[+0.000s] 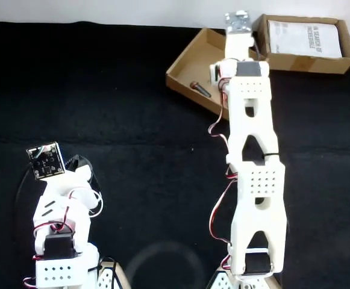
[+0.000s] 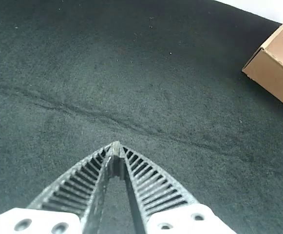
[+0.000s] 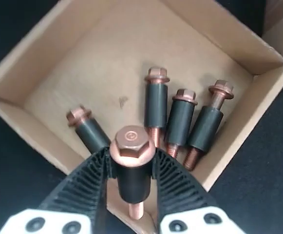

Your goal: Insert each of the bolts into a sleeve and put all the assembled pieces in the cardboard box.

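My right gripper (image 3: 130, 156) is shut on an assembled piece (image 3: 132, 173), a copper bolt in a black sleeve. It holds the piece upright over the near wall of the open cardboard box (image 3: 214, 39). Several more assembled pieces lie on the box floor, among them one (image 3: 156, 105) in the middle and one (image 3: 85, 127) close to the fingers. In the high view the right arm (image 1: 252, 114) stretches out to the box (image 1: 190, 60), where one piece (image 1: 200, 89) shows. My left gripper (image 2: 115, 147) is shut on nothing, low over the black cloth.
A second cardboard box (image 1: 307, 42) with a printed sheet inside sits just right of the first one. The left arm (image 1: 60, 205) is folded back at the table's near left. A box corner (image 2: 277, 68) shows far off in the left wrist view.
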You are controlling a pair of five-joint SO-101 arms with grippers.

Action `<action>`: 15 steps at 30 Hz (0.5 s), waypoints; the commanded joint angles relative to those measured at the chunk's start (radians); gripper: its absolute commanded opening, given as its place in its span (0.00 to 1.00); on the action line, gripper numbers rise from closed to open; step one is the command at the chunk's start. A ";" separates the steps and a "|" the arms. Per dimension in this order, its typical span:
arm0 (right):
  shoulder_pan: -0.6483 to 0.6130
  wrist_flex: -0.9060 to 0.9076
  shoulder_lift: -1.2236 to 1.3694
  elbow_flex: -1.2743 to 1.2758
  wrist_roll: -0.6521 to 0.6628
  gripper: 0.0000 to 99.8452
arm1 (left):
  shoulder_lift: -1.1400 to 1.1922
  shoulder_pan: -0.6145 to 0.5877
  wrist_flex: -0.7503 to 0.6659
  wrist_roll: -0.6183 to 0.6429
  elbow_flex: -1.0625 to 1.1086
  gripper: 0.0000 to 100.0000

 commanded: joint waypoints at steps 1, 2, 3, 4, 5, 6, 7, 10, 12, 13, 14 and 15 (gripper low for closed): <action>-0.008 0.008 0.021 -0.059 0.080 0.01 | -0.008 0.012 0.003 0.003 0.018 0.01; -0.010 0.005 0.036 -0.064 0.097 0.01 | -0.008 0.012 0.003 0.003 0.018 0.01; -0.010 0.005 0.056 -0.064 0.117 0.01 | -0.008 0.012 0.003 0.003 0.018 0.01; -0.012 0.001 0.067 -0.065 0.141 0.01 | -0.010 0.012 0.003 0.003 0.018 0.01; -0.018 -0.010 0.077 -0.065 0.169 0.01 | -0.010 0.012 0.003 0.003 0.018 0.01; -0.024 -0.019 0.088 -0.065 0.195 0.01 | -0.010 0.012 0.005 0.003 0.018 0.01; -0.027 -0.025 0.096 -0.065 0.218 0.01 | -0.010 0.012 0.005 0.003 0.018 0.01; -0.050 -0.019 0.108 -0.065 0.258 0.04 | -0.012 0.012 0.005 0.003 0.018 0.01; -0.054 -0.001 0.107 -0.064 0.264 0.14 | -0.012 0.012 0.003 0.003 0.018 0.01; -0.056 0.007 0.102 -0.065 0.267 0.19 | -0.012 0.012 0.003 0.003 0.018 0.01; -0.056 0.012 0.101 -0.065 0.267 0.23 | -0.012 0.012 0.003 0.003 0.018 0.01; -0.058 0.013 0.099 -0.067 0.267 0.26 | -0.012 0.012 0.003 0.003 0.018 0.01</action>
